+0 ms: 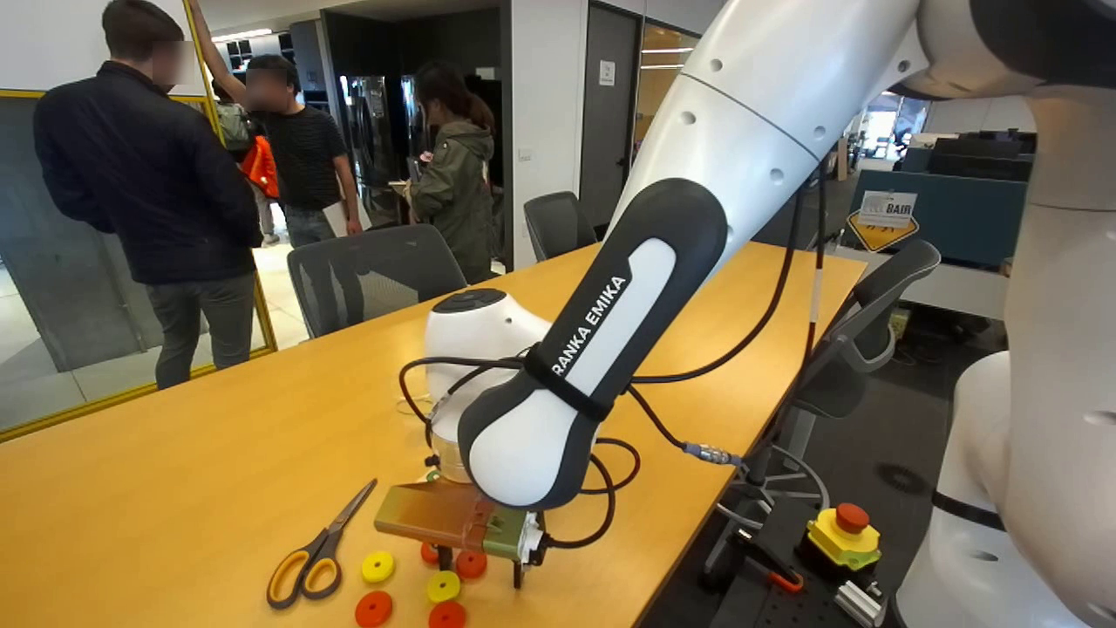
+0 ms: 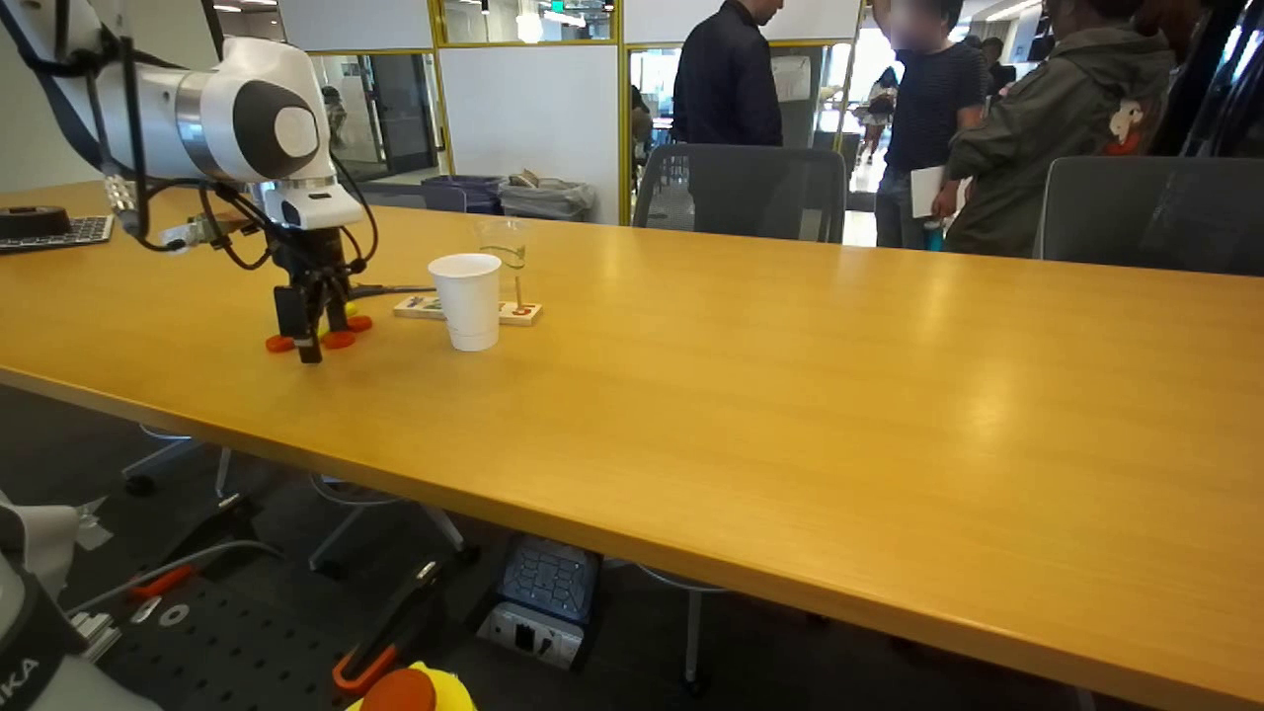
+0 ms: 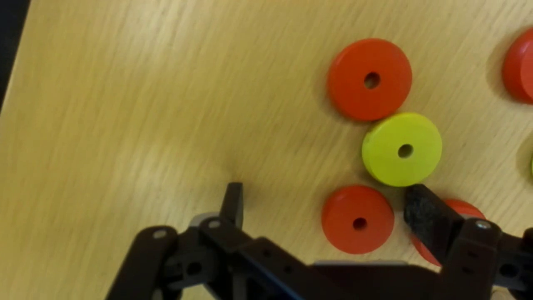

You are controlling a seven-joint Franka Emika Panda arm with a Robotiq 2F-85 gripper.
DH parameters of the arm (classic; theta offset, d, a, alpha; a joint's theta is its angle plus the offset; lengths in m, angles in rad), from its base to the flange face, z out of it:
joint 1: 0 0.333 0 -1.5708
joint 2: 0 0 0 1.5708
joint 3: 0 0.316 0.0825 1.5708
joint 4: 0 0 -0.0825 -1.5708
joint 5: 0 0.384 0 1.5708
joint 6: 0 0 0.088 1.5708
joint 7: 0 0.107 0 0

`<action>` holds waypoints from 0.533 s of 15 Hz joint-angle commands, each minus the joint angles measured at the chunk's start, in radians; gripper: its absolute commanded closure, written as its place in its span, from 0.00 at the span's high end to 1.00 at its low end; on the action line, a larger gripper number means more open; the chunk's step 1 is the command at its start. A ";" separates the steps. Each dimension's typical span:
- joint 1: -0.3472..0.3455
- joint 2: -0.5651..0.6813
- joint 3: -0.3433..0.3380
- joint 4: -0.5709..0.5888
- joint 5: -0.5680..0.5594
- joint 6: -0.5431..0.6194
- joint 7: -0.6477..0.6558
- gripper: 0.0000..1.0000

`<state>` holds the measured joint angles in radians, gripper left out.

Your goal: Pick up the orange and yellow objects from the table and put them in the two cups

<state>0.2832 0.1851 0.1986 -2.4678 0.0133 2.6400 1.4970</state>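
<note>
Six red-orange and yellow discs (image 1: 441, 589) remain beneath and beside the wide-spread, empty gripper (image 3: 326, 196); the white cup (image 2: 471, 306) hides any contents.

The gripper (image 3: 325, 189) has its fingers spread wide, a red-orange disc (image 3: 349, 218) lying between them. A yellow disc (image 3: 391, 146) sits close by.

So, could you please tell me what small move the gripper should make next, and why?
I would probably close the open black gripper: in the wrist view, a flat round red-orange disc lies between its fingers, whose tips look close to the yellowish wooden tabletop in an exterior view.
</note>
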 commanded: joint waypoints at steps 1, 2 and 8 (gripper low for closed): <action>0.010 -0.004 -0.012 0.001 -0.025 0.029 -0.038 1.00; 0.011 -0.004 -0.014 0.001 -0.031 0.032 -0.042 1.00; 0.011 0.000 -0.020 0.002 -0.053 0.042 -0.057 1.00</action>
<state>0.2832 0.1851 0.1922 -2.4681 -0.0224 2.6593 1.4573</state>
